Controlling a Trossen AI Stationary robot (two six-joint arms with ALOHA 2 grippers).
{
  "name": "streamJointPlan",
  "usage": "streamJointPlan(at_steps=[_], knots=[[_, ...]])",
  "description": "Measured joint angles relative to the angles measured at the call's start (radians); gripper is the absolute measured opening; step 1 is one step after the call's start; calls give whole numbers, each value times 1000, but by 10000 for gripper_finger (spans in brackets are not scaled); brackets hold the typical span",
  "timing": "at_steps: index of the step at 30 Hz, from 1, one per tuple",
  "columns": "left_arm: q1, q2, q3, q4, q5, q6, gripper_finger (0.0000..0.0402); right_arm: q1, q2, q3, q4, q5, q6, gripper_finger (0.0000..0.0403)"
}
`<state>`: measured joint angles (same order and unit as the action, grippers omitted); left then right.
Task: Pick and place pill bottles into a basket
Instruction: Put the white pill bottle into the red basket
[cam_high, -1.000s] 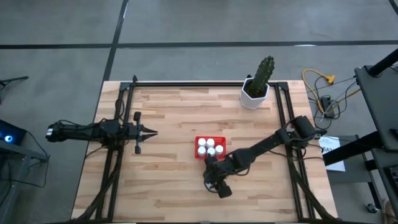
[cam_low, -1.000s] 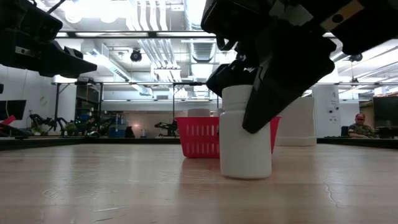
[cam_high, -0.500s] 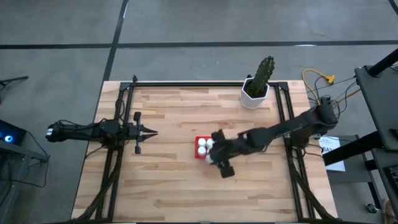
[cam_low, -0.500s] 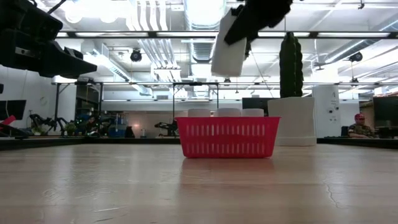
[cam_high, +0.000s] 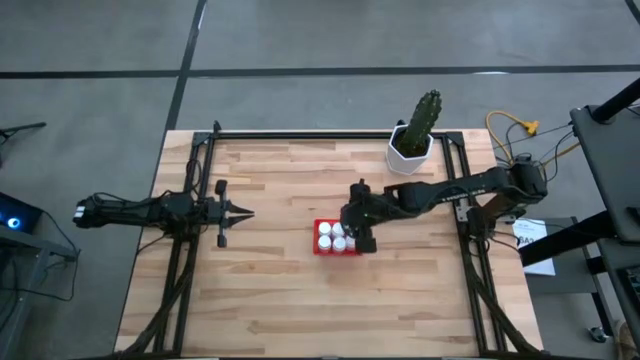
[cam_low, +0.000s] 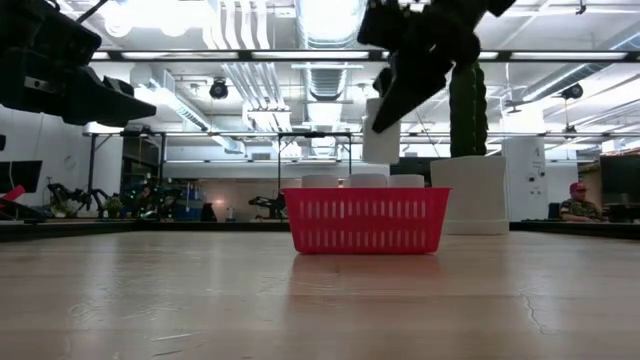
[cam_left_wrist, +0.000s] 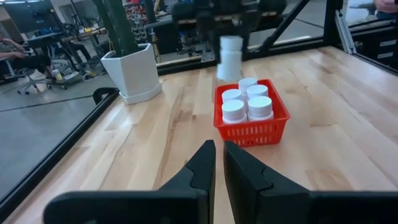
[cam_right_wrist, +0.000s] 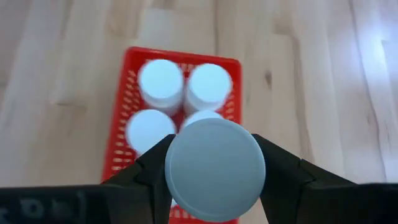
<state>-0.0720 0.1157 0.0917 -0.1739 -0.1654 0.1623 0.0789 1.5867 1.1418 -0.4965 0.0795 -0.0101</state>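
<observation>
The red basket (cam_high: 337, 240) stands at the table's middle with several white pill bottles (cam_left_wrist: 241, 102) upright in it. It also shows in the low view (cam_low: 366, 220) and the right wrist view (cam_right_wrist: 127, 124). My right gripper (cam_high: 360, 228) is shut on one more white pill bottle (cam_low: 381, 130) and holds it in the air over the basket's right part. The bottle's round cap (cam_right_wrist: 214, 168) shows large in the right wrist view. My left gripper (cam_high: 246, 211) is shut and empty, above the table left of the basket. My right gripper pinches the pill bottle between its two fingers (cam_right_wrist: 149, 177), one on each side at the cap's level (cam_right_wrist: 180, 171). The fingers come from above, slanting down. The bottle hangs about upright below them (cam_left_wrist: 230, 59), lifted clear above the basket's bottles.
A white pot with a green cactus (cam_high: 412, 150) stands at the table's far right, beyond the basket; it also shows in the low view (cam_low: 470, 195). Dark frame rails (cam_high: 455, 180) run along the table's sides. Bare wood (cam_high: 280, 300) lies on the near side.
My right gripper has lifted the pill bottle off the table on the basket's near side. It has carried it up and toward the far edge, then come down somewhat. The bottle now hangs over the basket.
</observation>
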Motion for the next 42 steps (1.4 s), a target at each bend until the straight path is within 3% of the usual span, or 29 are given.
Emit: streamJointPlan(at_steps=[7, 28, 42], knots=[[0, 0, 0, -2, 0, 0, 15, -48, -7, -58, 6, -29, 5, 165], [0, 2, 0, -3, 0, 0, 15, -42, -5, -131, 90, -138, 51, 165], [0, 1, 0, -2, 0, 0, 15, -43, -5, -146, 99, -140, 52, 165]])
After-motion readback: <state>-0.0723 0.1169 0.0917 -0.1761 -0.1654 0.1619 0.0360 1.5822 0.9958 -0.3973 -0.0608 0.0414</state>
